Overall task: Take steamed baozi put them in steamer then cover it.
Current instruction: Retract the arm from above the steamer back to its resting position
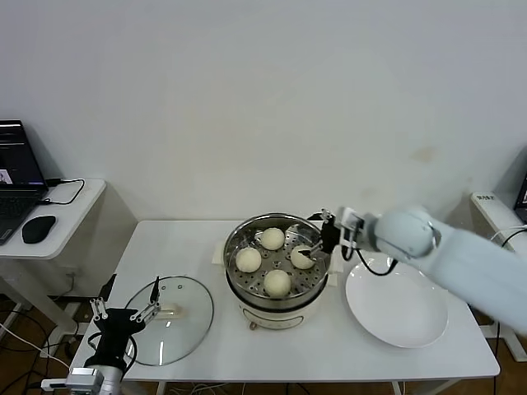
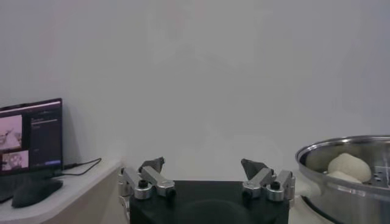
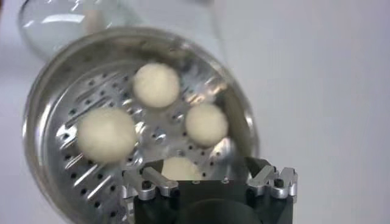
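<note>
The steamer (image 1: 239, 292) stands mid-table with four baozi in its steel basket: back (image 1: 272, 239), left (image 1: 248, 259), right (image 1: 302, 257) and front (image 1: 277, 282). My right gripper (image 1: 315, 243) is open and empty, just above the right baozi at the basket's right rim. In the right wrist view the gripper (image 3: 206, 173) hangs over the steamer (image 3: 36, 109), with one baozi (image 3: 180, 168) between its spread fingers, untouched. The cover (image 1: 185, 329) lies flat on the table to the left, handle (image 1: 170, 311) up. My left gripper (image 1: 125, 313) is open, held level high above the table, short of the cover. The left wrist view shows it (image 2: 203, 165) empty.
A flat white plate (image 1: 397, 306) lies right of the steamer, under my right arm. A side table at far left carries a laptop (image 1: 16, 177) and a mouse (image 1: 39, 229). The white wall rises behind the table.
</note>
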